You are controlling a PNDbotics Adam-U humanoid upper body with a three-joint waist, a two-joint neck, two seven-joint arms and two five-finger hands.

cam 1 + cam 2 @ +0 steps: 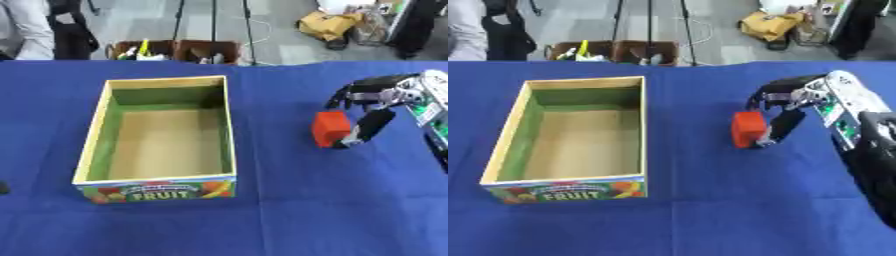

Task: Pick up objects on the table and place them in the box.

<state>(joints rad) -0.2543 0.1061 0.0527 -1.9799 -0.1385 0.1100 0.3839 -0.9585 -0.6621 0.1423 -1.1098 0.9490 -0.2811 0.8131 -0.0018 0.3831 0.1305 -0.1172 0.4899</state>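
A red block [331, 128] stands on the blue table [289, 210], to the right of the box. My right hand [378, 100] comes in from the right. Its thumb lies against the block's right side and its curled fingers [770, 96] arch over the block's far top edge. The open cardboard box [91, 145] has green inner walls, a brown floor and "FRUIT" printed on its front, and nothing lies inside it. A small dark bit of what looks like my left hand [3, 188] shows at the left edge.
Blue cloth covers the whole table, with bare room in front of the box and between the box and the block. Beyond the far edge are brown crates [175, 51], stand legs and people standing on a grey floor.
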